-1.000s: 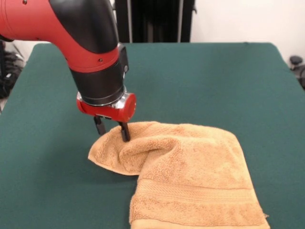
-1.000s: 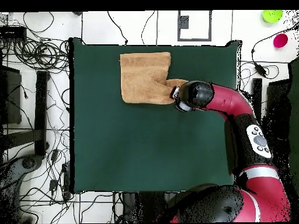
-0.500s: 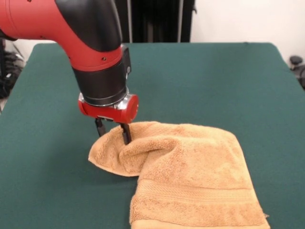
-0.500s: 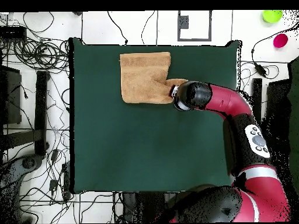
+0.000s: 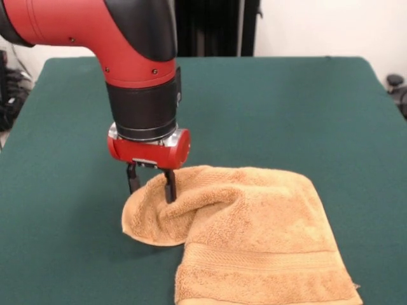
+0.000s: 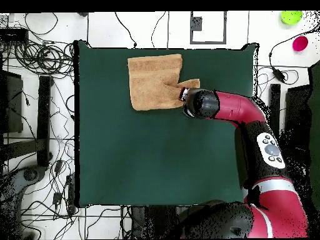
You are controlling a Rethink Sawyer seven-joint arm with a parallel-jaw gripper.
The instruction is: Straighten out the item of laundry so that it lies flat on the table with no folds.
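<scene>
Front view: my fingers (image 5: pixel 151 185) hang straight down w/ a ridge of the towel (image 5: pixel 254 235) between them, closed in on that raised fold, so I judge I've got a pinch of cloth, not the whole piece. The fold sits at the towel's picture-left end; the rest of the towel runs away from my fingers toward picture-right and toward the near edge, where the woven band and hem show. So the slack I need to take out lies on the far side of the grip from the bulk, and I'd judge the pull has to go away from the main body, toward picture-left. Material is thick tan-orange terry, nubby loops, soft rounded edges where it's doubled; the flap under my fingers curls into a rounded lobe resting on the table (image 5: pixel 286 108). Table is plain dark green, cloth-like, matte, so prob. some drag on the terry. Overhead view: towel (image 6: pixel 153 81) lies near the table's top edge in this view, far from my base, mostly a neat rectangle; a small tongue sticks out from its picture-right side, and my wrist (image 6: pixel 199 104) covers where that tongue meets the body. Fingers themselves hidden under the wrist here. Table (image 6: pixel 156 162) is much bigger than the towel, w/ lots of bare green toward my base.
</scene>
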